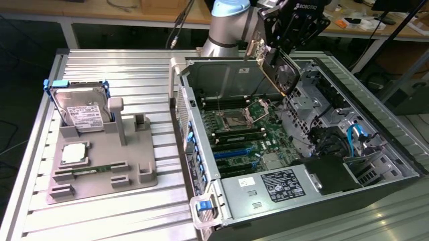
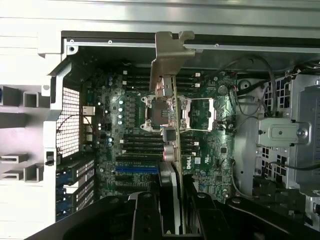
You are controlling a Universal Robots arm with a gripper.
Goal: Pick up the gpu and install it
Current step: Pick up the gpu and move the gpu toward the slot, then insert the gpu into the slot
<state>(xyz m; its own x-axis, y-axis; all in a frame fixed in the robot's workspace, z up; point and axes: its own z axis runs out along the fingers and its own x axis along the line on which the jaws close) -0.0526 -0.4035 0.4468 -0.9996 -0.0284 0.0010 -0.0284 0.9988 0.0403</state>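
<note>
You are holding the gpu [image 1: 280,73] in the gripper [image 1: 278,47], with the jaws clamping the card's two flat faces near its upper edge. It is hanging on edge above the open computer case [image 1: 180,105], over the processor-socket area of the motherboard [image 1: 244,135], and it is looking clear of the board. In the wrist view the card is showing as a thin strip, its silver bracket [image 2: 169,60] pointing towards the case wall.

You are carrying a light, stiff board, but I am judging it fragile. The fan cooler and the small parts are not made for squeezing, and the contact edge is not made for scraping. The faces are smooth, so the card may be prone to slipping or swinging in so narrow a pinch. The bare board margin and the cooler's solid frame are looking like the safest places to hold, away from the fan and the connector edge.

The hard drive [image 1: 80,113] is sitting in its holder on the table [image 1: 120,65], well apart
</note>
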